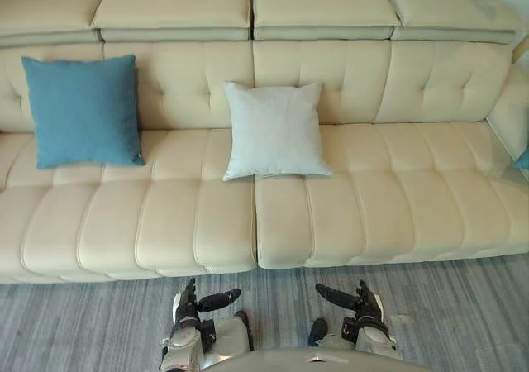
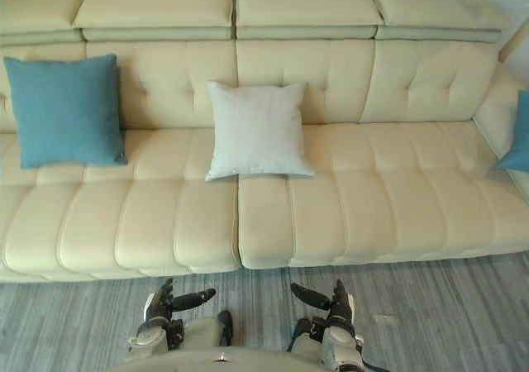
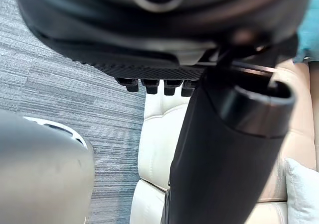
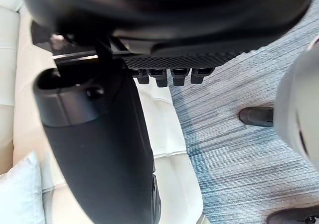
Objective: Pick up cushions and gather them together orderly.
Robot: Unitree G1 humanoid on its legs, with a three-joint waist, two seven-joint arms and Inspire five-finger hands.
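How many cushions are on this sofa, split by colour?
Blue: 2 (left blue cushion, right-edge blue cushion)
White: 1 (white cushion)
Total: 3 cushions

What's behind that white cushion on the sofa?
The white cushion leans on the sofa's cream backrest. Whatever lies between them is covered, so I cannot tell.

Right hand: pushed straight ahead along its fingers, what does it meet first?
Most likely the seat front of the cream sofa, across grey carpet. The right hand is open, empty; the white cushion lies further back, to its left.
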